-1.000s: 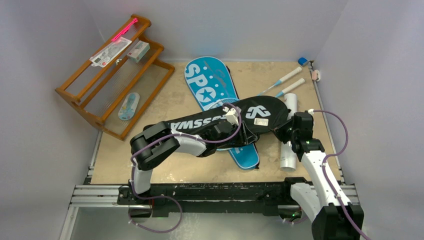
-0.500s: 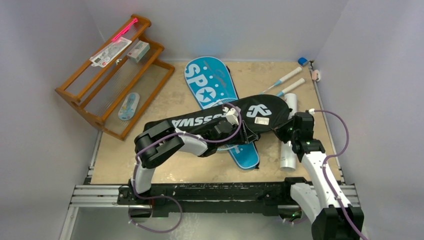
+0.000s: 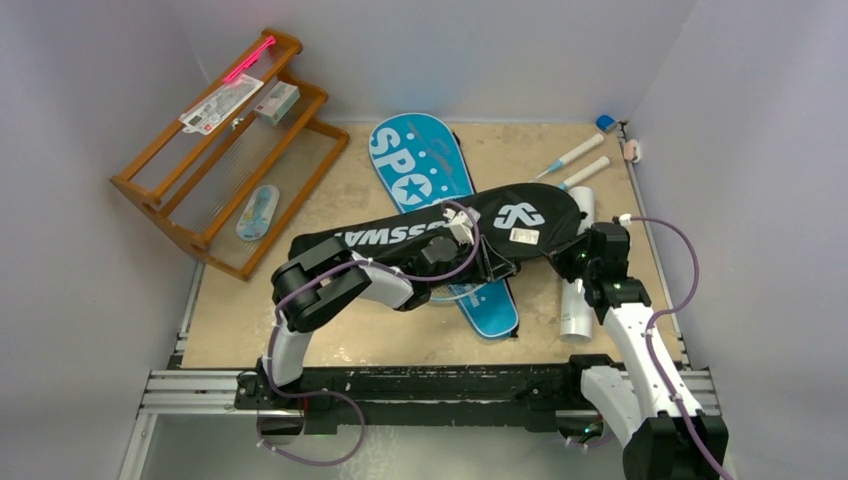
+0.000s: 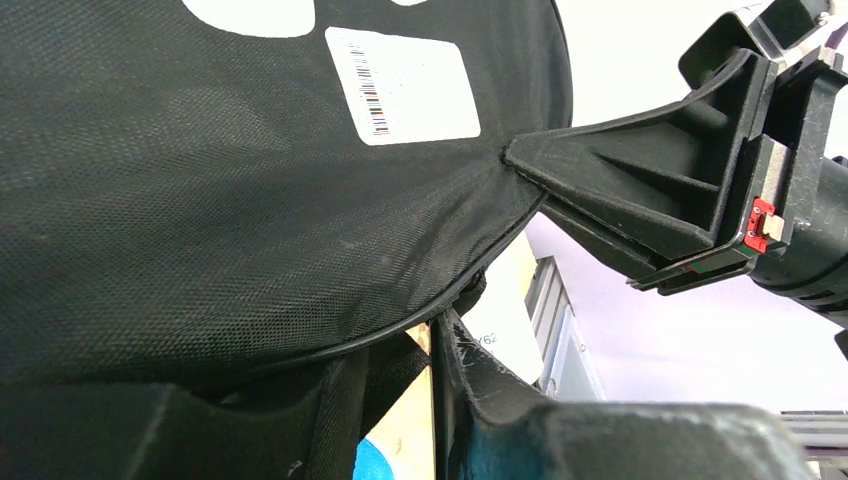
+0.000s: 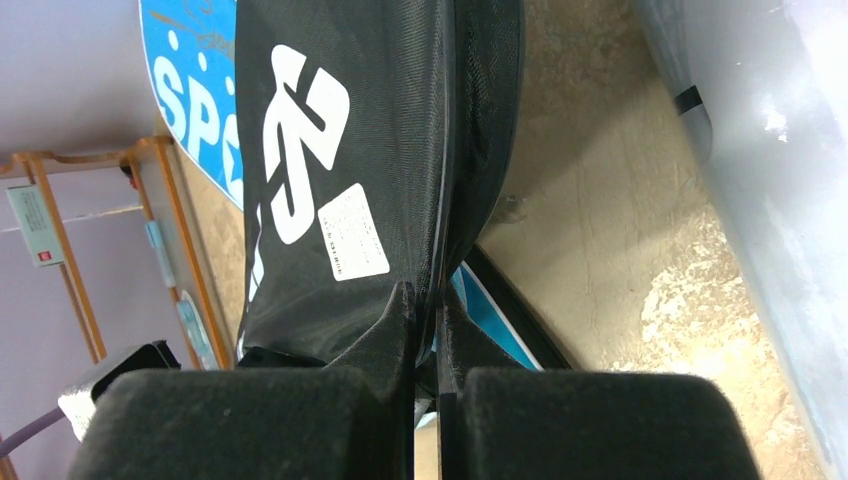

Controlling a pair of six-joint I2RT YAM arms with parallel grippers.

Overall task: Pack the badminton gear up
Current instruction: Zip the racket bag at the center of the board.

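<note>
The black "CROSSWAY" cover [image 3: 480,225] is held above the table, lying across the blue "SPORT" cover [image 3: 420,165]. My right gripper [image 3: 568,258] is shut on the rim of its round end [image 5: 340,120], pinching the seam [image 5: 428,300]. My left gripper [image 3: 497,268] sits under the same end. Its jaws [image 4: 400,380] stand a little apart, a loose black strap hangs between them, and table shows through the gap. The white tube [image 3: 577,310] lies by the right arm. Two white racket grips [image 3: 570,157] with light-blue shafts poke out at the far right.
A wooden rack [image 3: 220,150] with small packaged items [image 3: 225,100] leans in the far left corner. Two small objects, blue [image 3: 606,122] and pinkish [image 3: 630,150], sit by the right wall. Walls close in on three sides, and a metal rail [image 3: 400,385] runs along the near edge.
The black cover has risen and swung slightly toward the far side, carried by both arms. The left elbow has moved forward. The left jaws have narrowed a little.
</note>
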